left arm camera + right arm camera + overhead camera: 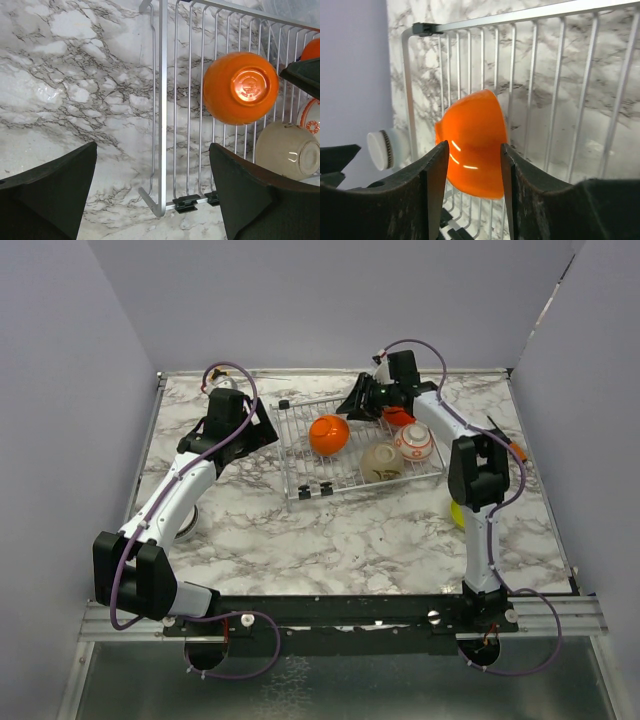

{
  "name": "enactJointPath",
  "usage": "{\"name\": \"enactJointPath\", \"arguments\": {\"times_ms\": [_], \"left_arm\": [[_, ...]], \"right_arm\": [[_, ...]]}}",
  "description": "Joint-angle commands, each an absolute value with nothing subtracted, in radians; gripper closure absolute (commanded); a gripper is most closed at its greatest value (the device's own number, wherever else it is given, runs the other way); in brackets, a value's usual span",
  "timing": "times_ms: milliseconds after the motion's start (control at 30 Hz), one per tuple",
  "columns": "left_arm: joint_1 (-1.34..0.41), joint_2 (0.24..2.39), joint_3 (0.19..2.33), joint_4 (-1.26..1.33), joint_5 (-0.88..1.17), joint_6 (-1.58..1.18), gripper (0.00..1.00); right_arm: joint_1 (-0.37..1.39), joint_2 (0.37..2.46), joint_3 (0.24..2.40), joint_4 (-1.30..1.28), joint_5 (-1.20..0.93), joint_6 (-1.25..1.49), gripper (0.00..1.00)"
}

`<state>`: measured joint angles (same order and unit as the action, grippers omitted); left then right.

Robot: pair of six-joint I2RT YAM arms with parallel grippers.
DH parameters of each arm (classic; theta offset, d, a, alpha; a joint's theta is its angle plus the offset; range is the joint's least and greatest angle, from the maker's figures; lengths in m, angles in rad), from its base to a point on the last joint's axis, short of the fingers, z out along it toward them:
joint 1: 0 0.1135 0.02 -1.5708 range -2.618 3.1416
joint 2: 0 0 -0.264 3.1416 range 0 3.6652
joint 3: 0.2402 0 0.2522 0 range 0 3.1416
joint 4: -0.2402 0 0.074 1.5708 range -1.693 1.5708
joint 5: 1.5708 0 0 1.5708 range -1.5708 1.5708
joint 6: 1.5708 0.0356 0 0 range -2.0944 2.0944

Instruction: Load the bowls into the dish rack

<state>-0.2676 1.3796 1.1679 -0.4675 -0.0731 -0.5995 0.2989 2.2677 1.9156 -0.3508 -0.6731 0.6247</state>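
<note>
The silver wire dish rack (300,455) lies mid-table with three bowls upside down on it: an orange bowl (329,434) (241,88), a beige bowl (381,461) (287,150) and a white bowl with red pattern (414,442). A second orange bowl (472,145) (398,417) stands tilted on the rack's far side. My right gripper (475,150) (362,400) is open, its fingers on either side just in front of the first orange bowl. My left gripper (152,150) (250,430) hangs wide open and empty over the rack's left edge (162,100). A lime-yellow bowl (456,514) peeks from behind the right arm.
A white round object (385,147) (228,383) lies past the rack's far left corner. Another bowl (188,525) is mostly hidden under the left arm. An orange-handled screwdriver (510,445) lies at the right. Grey walls enclose the marble table (330,540).
</note>
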Motion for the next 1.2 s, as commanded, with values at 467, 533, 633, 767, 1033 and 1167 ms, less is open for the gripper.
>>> {"name": "enactJointPath", "arguments": {"times_ms": [467, 533, 633, 767, 1033, 1167], "left_arm": [[-0.256, 1.365, 1.184, -0.499, -0.124, -0.575, 0.06], [-0.257, 1.367, 1.187, -0.499, -0.123, -0.577, 0.06], [-0.256, 1.371, 1.191, -0.5, -0.121, -0.575, 0.06], [-0.255, 1.374, 1.186, -0.5, -0.114, -0.578, 0.06], [-0.255, 1.38, 1.183, -0.5, -0.111, -0.583, 0.06], [-0.255, 1.387, 1.187, -0.5, -0.106, -0.584, 0.06]], "right_arm": [[0.423, 2.036, 1.85, -0.441, -0.179, 0.322, 0.13], [0.47, 2.022, 1.826, -0.414, -0.098, 0.273, 0.06], [0.531, 2.046, 1.839, -0.426, -0.008, 0.209, 0.03], [0.582, 2.113, 1.895, -0.494, 0.129, 0.16, 0.02], [0.604, 2.176, 1.899, -0.504, 0.28, 0.12, 0.02], [0.604, 2.221, 1.945, -0.555, 0.316, 0.139, 0.09]]}}
